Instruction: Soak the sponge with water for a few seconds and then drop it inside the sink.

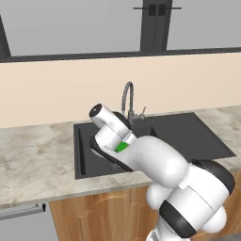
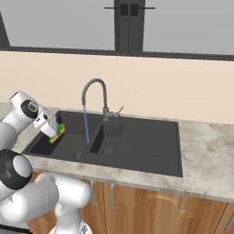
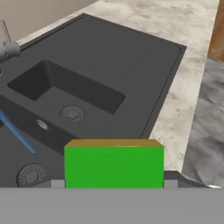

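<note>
Pinching the sponge (image 2: 57, 133), your fingers (image 2: 55, 132) are hovering over the larger basin of the matte black sink (image 2: 151, 157). Falling beside them, a thin blue stream of water (image 2: 86, 125) is running from the curved grey faucet (image 2: 93, 93) into that basin. Speckled stone tabletop (image 2: 205, 155) is framing it.

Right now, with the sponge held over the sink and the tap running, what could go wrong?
The end effector holds the sponge well to the side of the water stream, so it may be released unsoaked. It hangs near the sink's outer rim, so an early drop could land on the marble counter. Moving toward the stream, the hand might clip the gooseneck faucet.
</note>
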